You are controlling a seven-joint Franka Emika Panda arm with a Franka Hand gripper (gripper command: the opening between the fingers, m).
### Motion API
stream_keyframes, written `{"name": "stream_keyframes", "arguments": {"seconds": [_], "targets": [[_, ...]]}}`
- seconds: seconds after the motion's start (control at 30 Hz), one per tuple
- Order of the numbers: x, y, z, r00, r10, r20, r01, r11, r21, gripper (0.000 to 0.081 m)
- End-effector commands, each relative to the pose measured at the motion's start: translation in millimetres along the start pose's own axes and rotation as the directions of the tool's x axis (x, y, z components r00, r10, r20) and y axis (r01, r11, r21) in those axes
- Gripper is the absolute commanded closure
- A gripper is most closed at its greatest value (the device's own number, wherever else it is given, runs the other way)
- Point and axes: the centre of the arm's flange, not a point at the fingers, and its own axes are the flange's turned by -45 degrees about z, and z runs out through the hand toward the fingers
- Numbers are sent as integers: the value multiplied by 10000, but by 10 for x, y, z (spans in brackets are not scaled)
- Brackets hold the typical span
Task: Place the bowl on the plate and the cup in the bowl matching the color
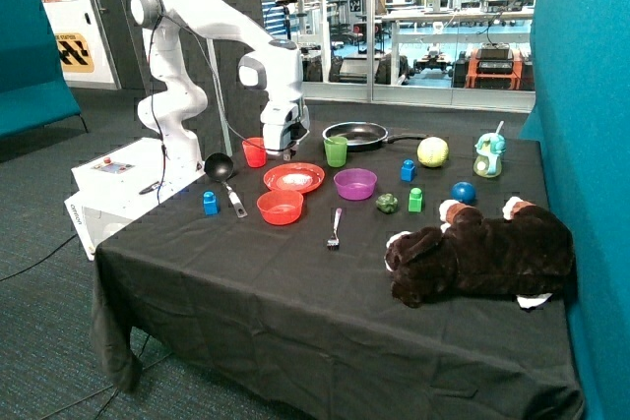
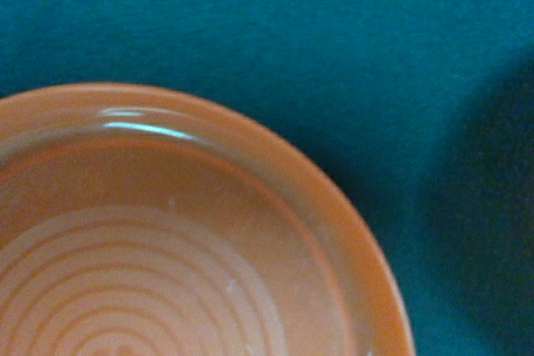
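Note:
The red-orange plate lies on the black tablecloth, and its ringed inside and rim fill part of the wrist view. The red-orange bowl sits on the cloth just in front of the plate, apart from it and empty. The red cup stands upright behind the plate, towards the robot's base. My gripper hangs just above the plate's back edge, between the red cup and the green cup. It holds nothing that shows.
A purple bowl sits beside the plate and a black frying pan behind it. A black ladle, a blue block and a fork lie nearby. A plush toy lies at the far side.

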Motion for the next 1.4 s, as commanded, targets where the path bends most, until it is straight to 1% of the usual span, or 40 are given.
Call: {"name": "stream_keyframes", "arguments": {"seconds": [0.0, 0.5, 0.9, 1.37], "targets": [[87, 198, 130, 9997, 243, -5, -243, 9997, 39, 442], [80, 347, 346, 9982, 593, -3, -593, 9982, 39, 541], [136, 401, 479, 9974, 724, -3, -724, 9974, 39, 579], [86, 436, 585, 9978, 661, -3, -661, 9978, 39, 590]]}}
